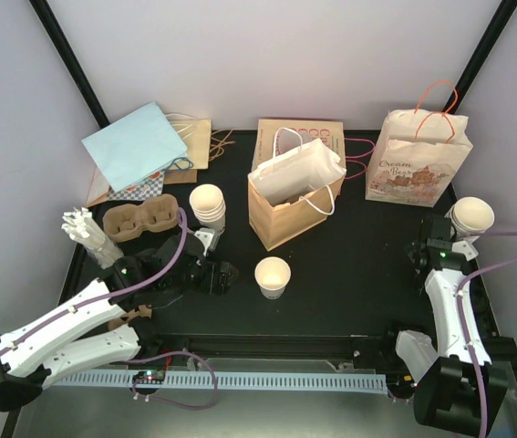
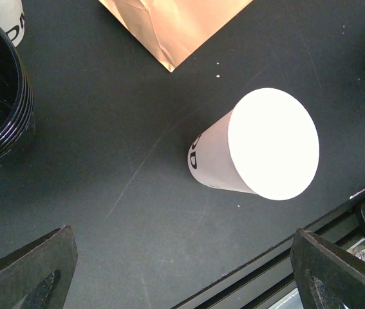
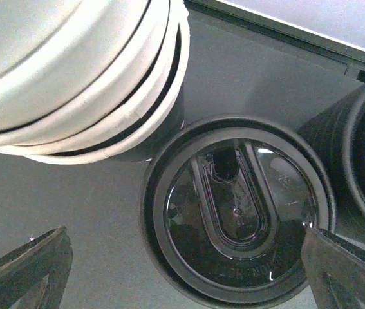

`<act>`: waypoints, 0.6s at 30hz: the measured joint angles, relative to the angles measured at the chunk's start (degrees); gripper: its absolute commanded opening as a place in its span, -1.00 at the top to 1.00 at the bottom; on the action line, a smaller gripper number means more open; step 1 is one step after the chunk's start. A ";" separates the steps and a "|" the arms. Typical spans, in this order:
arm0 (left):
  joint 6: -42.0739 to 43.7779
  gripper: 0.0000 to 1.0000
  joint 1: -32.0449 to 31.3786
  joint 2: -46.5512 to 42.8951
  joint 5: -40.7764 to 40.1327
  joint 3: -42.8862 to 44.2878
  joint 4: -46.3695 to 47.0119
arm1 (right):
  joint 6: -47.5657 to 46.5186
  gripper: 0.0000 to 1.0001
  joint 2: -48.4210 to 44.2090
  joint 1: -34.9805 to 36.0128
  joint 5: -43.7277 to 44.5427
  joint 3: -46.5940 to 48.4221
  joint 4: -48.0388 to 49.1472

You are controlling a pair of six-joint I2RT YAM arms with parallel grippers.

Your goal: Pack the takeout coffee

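Barely begun: cup [image 1: 273, 276] stood lidless mid-frame, lid [image 3: 237, 209] ungrasped (left gripper [image 2: 182, 277] and right gripper [image 3: 182, 283] wide, empty).

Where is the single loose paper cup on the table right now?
In the top view the single cup stands upright near the centre, just in front of the brown paper bag and right of the left gripper.

Cup [image 1: 273, 276] clear all round; brown bag [image 1: 278, 224] behind, cup stack [image 1: 208, 204] left.
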 measured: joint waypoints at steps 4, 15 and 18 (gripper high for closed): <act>0.02 -0.88 0.00 0.02 0.00 0.00 0.00 | 0.48 -1.00 -0.20 0.28 0.90 -0.42 0.00; 0.02 -0.87 0.09 0.50 -0.02 -0.04 0.07 | 0.94 -0.94 0.66 0.72 2.40 -1.84 0.24; 0.02 -0.88 0.09 0.55 -0.02 -0.04 0.09 | 0.66 -0.89 0.46 0.70 2.19 -1.90 0.26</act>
